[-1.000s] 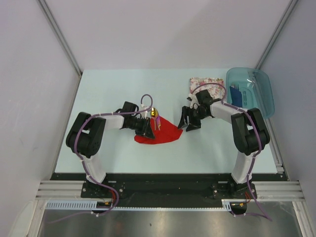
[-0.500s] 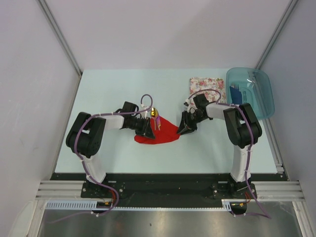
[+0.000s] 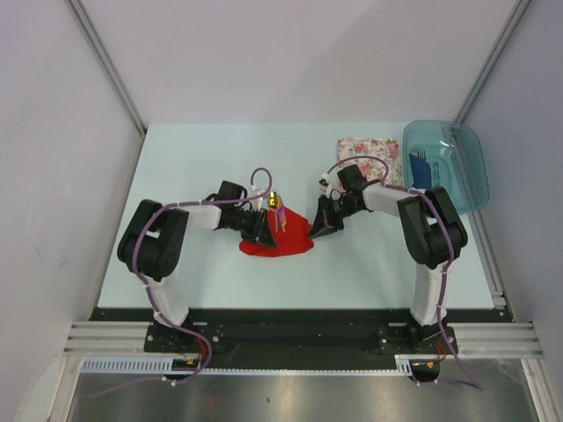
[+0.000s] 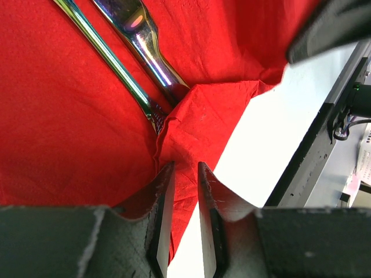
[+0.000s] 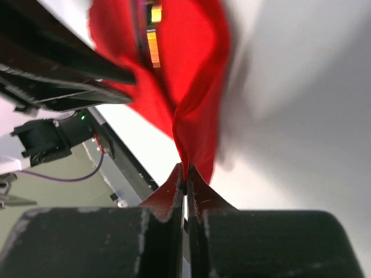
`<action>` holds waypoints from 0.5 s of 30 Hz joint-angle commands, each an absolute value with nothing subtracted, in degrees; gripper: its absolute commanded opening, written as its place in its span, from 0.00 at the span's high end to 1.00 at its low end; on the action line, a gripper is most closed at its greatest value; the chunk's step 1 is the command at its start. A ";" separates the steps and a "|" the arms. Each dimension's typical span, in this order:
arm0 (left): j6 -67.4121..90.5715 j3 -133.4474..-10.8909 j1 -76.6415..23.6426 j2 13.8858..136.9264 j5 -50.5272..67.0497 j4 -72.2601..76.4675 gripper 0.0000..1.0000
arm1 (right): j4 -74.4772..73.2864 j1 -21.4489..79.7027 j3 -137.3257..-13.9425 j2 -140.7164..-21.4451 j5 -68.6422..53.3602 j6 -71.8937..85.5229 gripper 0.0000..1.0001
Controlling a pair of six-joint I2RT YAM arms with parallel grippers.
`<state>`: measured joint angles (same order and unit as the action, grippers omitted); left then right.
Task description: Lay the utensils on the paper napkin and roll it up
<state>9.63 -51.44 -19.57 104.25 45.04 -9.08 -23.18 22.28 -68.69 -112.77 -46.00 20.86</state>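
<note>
The red paper napkin (image 3: 274, 241) lies mid-table, with my two grippers at its two ends. Two slim utensils lie on it: a gold spoon head (image 3: 276, 200) sticks out past its far edge, and two shiny iridescent handles (image 4: 148, 49) run under a folded-over flap (image 4: 203, 110). My left gripper (image 3: 262, 227) is at the napkin's left side. Its jaws (image 4: 185, 171) stand a narrow gap apart astride that flap's edge, with table showing between them. My right gripper (image 3: 318, 230) is shut on the napkin's right corner (image 5: 194, 133), which rises pinched between the fingertips (image 5: 186, 169).
A white floral-print napkin (image 3: 369, 151) lies at the back right. Beside it a teal plastic bin (image 3: 466, 171) holds a blue item (image 3: 420, 169). The table's near edge and the black base rail (image 3: 290, 321) run just below the arms.
My right gripper moved left to the napkin's right corner and shut on it, drawing that corner in. The left gripper and the utensils stayed put.
</note>
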 commanded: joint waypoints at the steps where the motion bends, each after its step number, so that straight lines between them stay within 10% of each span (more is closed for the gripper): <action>1: 9.58 -50.98 -19.25 103.36 44.83 -8.00 0.72 | -19.52 25.48 -71.28 -111.00 -49.74 24.34 0.99; 15: 9.41 -51.06 -19.25 103.27 45.26 -7.82 0.72 | -8.97 32.95 -76.20 -117.59 -51.59 35.94 1.00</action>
